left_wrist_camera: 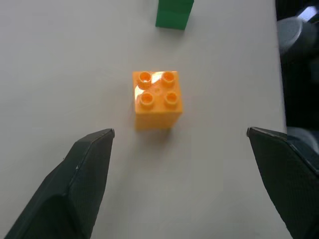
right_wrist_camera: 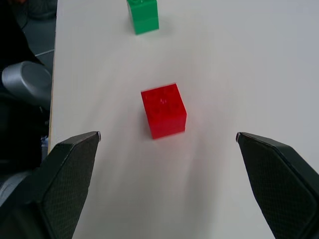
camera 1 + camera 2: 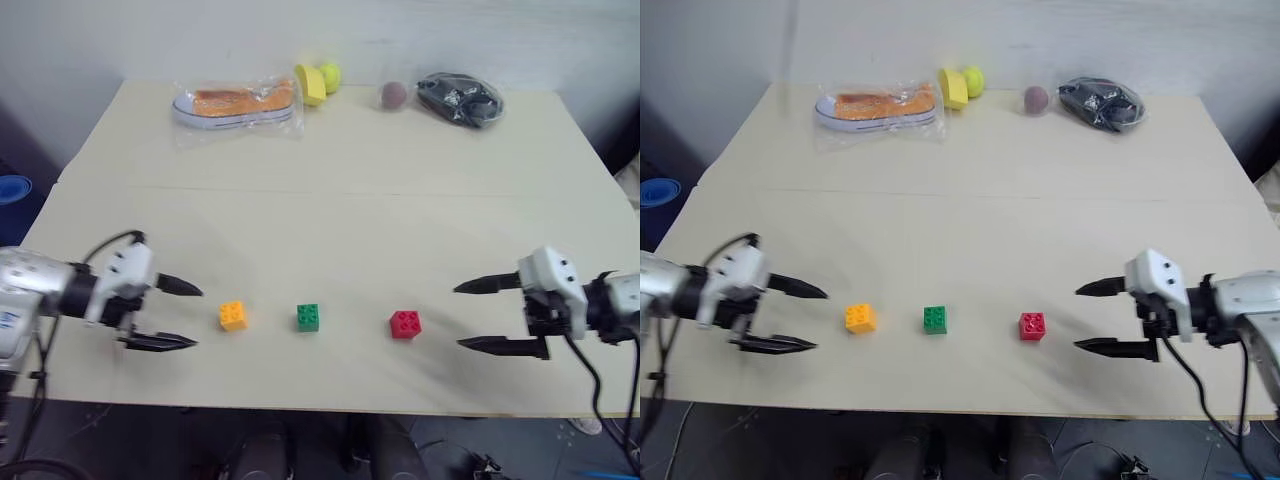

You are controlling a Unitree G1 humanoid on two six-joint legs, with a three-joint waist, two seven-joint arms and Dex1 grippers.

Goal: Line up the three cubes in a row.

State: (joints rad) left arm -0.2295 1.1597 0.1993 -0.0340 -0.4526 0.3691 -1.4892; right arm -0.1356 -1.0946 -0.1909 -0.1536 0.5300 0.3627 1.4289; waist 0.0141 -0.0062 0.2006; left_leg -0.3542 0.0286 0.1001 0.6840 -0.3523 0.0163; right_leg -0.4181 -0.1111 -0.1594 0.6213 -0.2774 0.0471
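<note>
The orange-yellow brick (image 3: 233,315), green brick (image 3: 308,317) and red brick (image 3: 405,324) sit in a row running 9 to 3 o'clock near the table's (image 3: 350,170) front edge. The left gripper (image 3: 172,314) at 9 o'clock and the right gripper (image 3: 478,315) at 3 o'clock both stand with fingers apart, holding nothing.

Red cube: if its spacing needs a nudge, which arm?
Right. The red cube lies nearest the right gripper, whose jaws are open and point at it. The left gripper sits beyond the orange-yellow cube and green cube.
</note>
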